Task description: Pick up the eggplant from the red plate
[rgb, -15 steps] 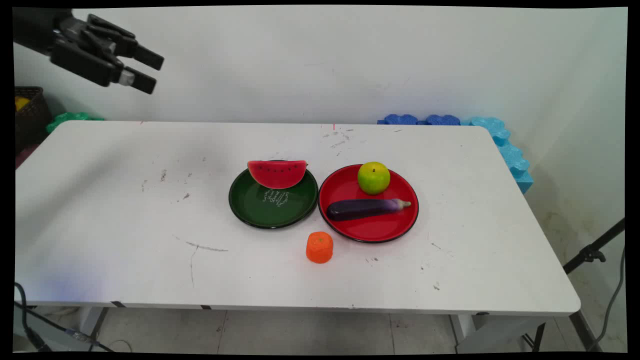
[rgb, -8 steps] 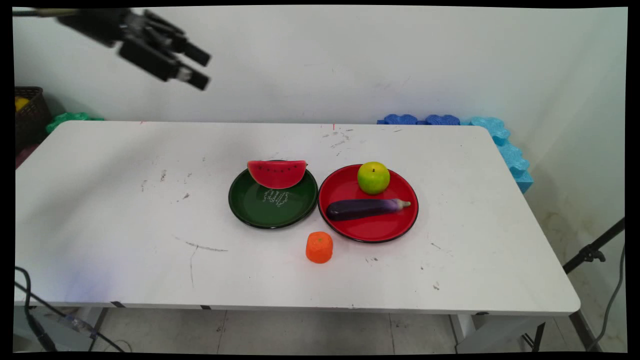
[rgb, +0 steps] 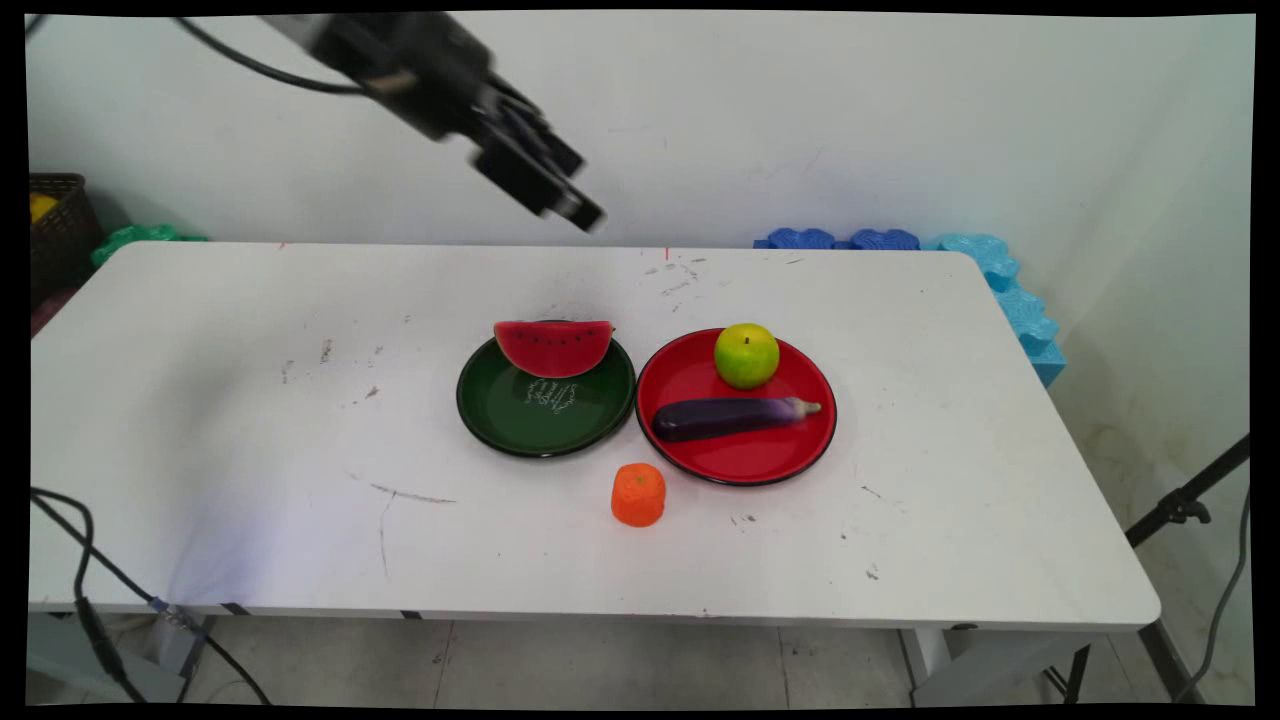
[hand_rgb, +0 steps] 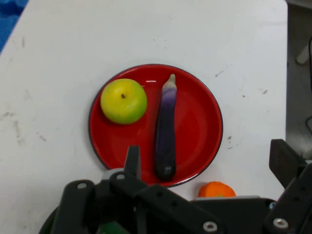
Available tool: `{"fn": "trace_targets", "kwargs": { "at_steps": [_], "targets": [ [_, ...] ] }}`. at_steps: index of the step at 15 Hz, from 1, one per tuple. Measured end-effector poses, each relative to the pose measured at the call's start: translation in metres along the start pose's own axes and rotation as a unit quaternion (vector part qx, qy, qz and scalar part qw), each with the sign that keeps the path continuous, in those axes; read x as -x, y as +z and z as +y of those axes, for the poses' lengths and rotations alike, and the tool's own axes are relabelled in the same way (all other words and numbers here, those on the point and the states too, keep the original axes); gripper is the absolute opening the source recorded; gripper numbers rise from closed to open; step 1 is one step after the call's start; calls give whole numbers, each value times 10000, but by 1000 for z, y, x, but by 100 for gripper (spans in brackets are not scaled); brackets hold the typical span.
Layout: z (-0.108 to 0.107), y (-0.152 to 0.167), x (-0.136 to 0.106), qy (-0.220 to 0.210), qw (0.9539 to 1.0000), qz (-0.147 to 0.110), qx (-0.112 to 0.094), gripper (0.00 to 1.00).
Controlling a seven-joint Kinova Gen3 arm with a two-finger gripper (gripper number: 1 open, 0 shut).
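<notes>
The black two-finger gripper (hand_rgb: 204, 165) hangs high over the white table's (rgb: 250, 400) far side, fingers spread and empty. The glossy purple eggplant (hand_rgb: 165, 131) lies ahead on the round red plate (hand_rgb: 200, 122), long axis along the view, beside the green-yellow apple (hand_rgb: 123, 101).

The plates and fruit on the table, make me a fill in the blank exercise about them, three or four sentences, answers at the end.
1. The watermelon slice rests on the ____ plate.
2. Beside the apple on the red plate lies a purple ____.
3. The orange piece stands on the ____, on neither plate.
4. The gripper hangs ____ the table, touching nothing.

Missing words: green; eggplant; table; above
</notes>
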Motion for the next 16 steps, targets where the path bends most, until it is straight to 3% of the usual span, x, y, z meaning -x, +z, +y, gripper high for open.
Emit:
{"fn": "trace_targets", "kwargs": {
  "at_steps": [3,7,10,16],
  "targets": [
    [7,58,-18,50,9997,-217,-36,100],
    [10,129,-25,-63,9989,-456,-114,100],
    [9,179,-18,-163,9977,-647,-148,100],
    [8,247,0,-337,9953,-891,-195,100]
  ]
}}
